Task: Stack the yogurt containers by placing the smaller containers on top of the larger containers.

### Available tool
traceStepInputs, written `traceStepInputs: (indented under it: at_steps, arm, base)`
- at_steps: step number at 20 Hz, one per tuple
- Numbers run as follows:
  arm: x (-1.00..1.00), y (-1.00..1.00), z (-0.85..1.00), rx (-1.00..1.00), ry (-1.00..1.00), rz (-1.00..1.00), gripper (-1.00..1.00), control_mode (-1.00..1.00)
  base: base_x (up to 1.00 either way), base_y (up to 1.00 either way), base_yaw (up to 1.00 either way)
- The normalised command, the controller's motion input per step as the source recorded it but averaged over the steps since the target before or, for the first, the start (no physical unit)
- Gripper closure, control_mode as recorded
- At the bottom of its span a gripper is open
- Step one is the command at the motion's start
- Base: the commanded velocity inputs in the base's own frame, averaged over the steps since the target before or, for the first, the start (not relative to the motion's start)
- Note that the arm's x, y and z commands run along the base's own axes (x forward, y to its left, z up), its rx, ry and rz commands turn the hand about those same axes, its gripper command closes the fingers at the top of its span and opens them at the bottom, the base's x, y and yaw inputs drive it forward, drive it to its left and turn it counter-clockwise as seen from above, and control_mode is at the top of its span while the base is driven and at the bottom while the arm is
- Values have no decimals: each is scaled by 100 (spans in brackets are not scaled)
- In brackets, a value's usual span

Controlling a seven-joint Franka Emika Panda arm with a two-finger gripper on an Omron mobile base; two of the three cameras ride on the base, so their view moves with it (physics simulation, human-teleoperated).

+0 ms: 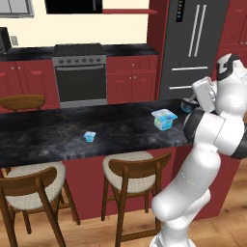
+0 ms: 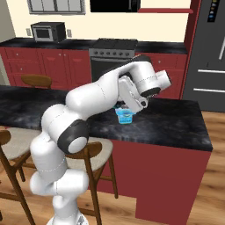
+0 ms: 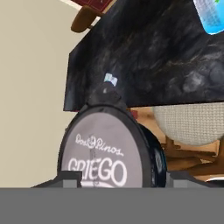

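A dark teal round cup [image 3: 103, 151] with a grey lid reading "GRIEGO" sits between the fingertips of my gripper [image 3: 122, 180], which is shut on it. From the left base the cup [image 1: 186, 103] shows at the gripper [image 1: 192, 100], by the right end of the black island counter [image 1: 58, 140]. The larger blue-and-white boxy pack [image 1: 164, 119] stands on the counter just left of the held cup, and also appears as the pack [image 2: 125, 116] [image 3: 212, 15], partly behind my arm from the right base. A tiny light-blue tub [image 1: 89, 136] [image 3: 110, 79] stands alone mid-counter.
Two cushioned wooden stools [image 1: 137, 173] [image 1: 31, 185] stand at the counter's near side, and another stool [image 1: 21, 102] at its far left. An oven [image 1: 79, 77] and a fridge [image 1: 195, 43] line the back wall. The counter's right end drops off at an edge [image 2: 206, 143].
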Motion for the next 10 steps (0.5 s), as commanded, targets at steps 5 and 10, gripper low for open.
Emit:
traceStepInputs:
  at_steps: [5,10]
  arm:
    - [6,2,-11,-10,-7,1,100,-100]
    - [9,5,0,-1,-7,-1,100,-100]
  base:
    - [0,0,0]
    - [0,0,0]
